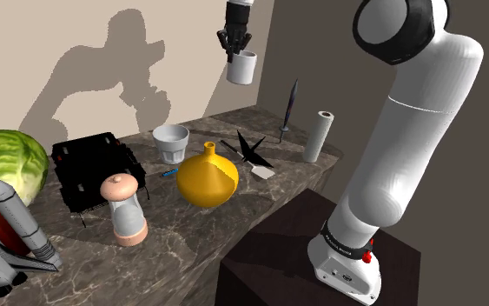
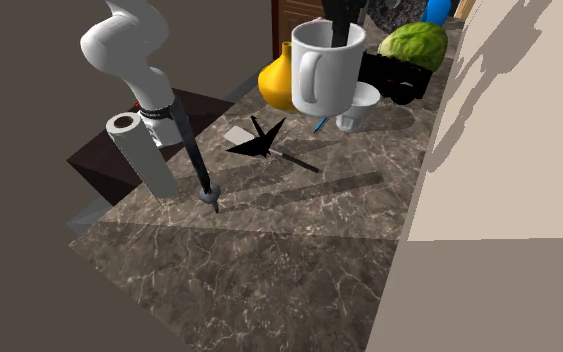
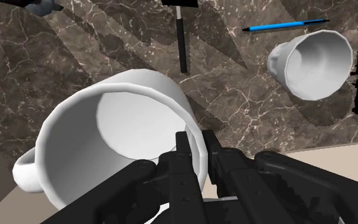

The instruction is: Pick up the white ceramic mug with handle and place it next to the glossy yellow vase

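aloft, mug (image 1: pixel 241 68) pinched in fingers (image 3: pixel 189 162), white cup (image 1: pixel 171 142), pen (image 1: pixel 170 172) beside vase (image 1: pixel 208 178)

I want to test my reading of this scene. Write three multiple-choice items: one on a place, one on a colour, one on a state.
1. Where is the white mug? A. in the air above the counter; B. standing on it; C. lying on it.
2. What colour is the pen? A. red; B. green; C. blue.
3. How is the gripper? A. open; B. shut on the mug; C. shut on nothing.
1 A: it hangs clear above the surface. 2 C: plainly blue in the wrist view. 3 B: one finger inside the wall, one outside.
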### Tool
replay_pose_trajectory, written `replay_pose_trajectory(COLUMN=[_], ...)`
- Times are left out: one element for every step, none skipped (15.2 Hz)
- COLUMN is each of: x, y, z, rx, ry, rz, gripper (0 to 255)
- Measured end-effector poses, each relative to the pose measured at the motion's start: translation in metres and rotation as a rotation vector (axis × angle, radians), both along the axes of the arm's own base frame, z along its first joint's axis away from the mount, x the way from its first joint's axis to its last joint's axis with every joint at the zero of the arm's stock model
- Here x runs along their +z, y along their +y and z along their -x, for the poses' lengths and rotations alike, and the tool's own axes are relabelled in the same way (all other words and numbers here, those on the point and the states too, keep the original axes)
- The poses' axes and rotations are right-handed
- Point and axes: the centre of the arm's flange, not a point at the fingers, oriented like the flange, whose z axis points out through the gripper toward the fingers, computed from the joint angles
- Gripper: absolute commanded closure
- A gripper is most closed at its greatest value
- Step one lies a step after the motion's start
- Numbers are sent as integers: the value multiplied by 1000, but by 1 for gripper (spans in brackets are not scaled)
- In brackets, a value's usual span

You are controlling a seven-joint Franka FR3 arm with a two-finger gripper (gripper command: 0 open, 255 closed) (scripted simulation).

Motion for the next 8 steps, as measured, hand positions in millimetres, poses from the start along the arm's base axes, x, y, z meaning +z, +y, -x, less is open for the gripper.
replay_pose_trajectory(x=[2, 1, 2, 2, 2, 2, 3, 2], y=[12, 23, 37, 52, 63, 77, 89, 102], z=[0, 0, -1, -3, -4, -5, -9, -9], rx=[0, 0, 0, 0, 0, 0, 0, 0], ry=[1, 0, 1, 1, 1, 1, 0, 1], rz=[0, 0, 0, 0, 0, 0, 0, 0], gripper=[255, 255, 255, 255, 255, 255, 255, 255])
